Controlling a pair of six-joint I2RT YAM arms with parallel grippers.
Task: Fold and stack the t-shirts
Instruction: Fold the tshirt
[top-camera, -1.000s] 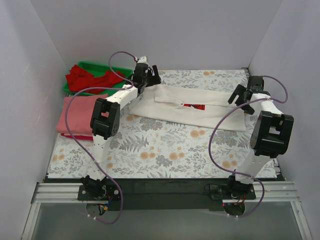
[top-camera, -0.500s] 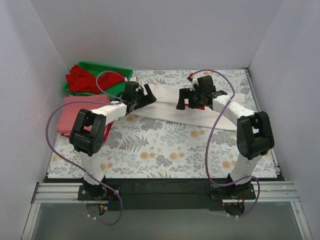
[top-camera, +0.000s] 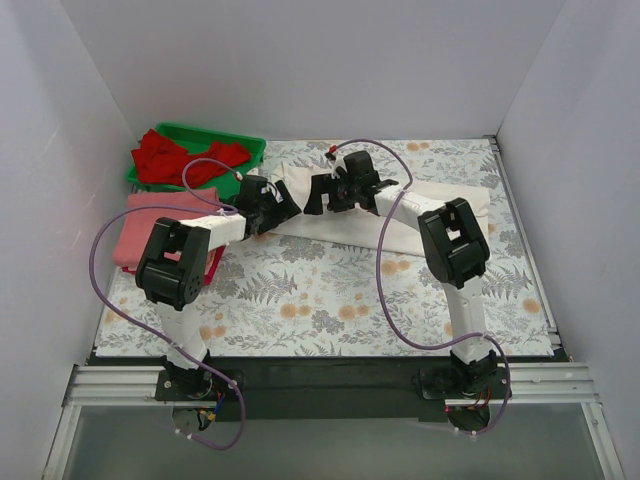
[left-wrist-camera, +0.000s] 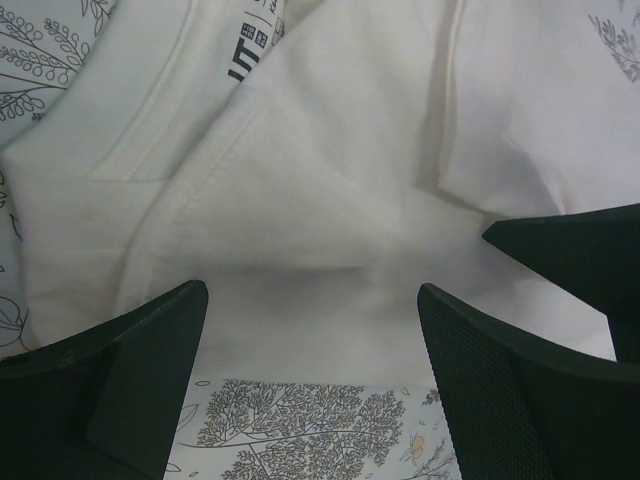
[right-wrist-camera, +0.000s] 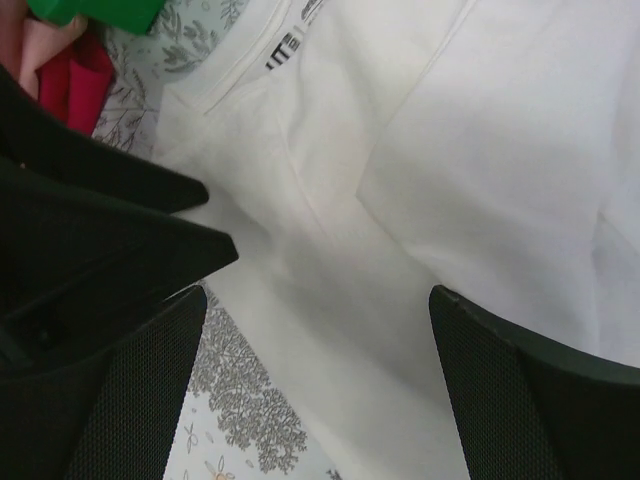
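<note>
The cream-white t-shirt (top-camera: 345, 222) lies as a long band across the far middle of the table, its chest print hidden. My left gripper (top-camera: 276, 205) and right gripper (top-camera: 318, 193) face each other at its left end, close together. In the left wrist view the left gripper (left-wrist-camera: 308, 305) is open and empty, low over the shirt near the collar label (left-wrist-camera: 247, 50). In the right wrist view the right gripper (right-wrist-camera: 315, 300) is open and empty over the same cloth (right-wrist-camera: 480, 150). A folded salmon-pink t-shirt (top-camera: 150, 225) lies on a crimson one (top-camera: 214, 264). Bright red t-shirts (top-camera: 175, 160) lie crumpled.
The green tray (top-camera: 250, 148) holding the red shirts stands at the back left, also in the right wrist view (right-wrist-camera: 100, 12). The right arm (top-camera: 440, 225) stretches across the white shirt. White walls close in three sides. The flowered tablecloth (top-camera: 330, 300) covers the table.
The right gripper swung left across the white shirt to its left end, next to the left gripper. The left gripper drew back and down. The shirt's red print no longer shows.
</note>
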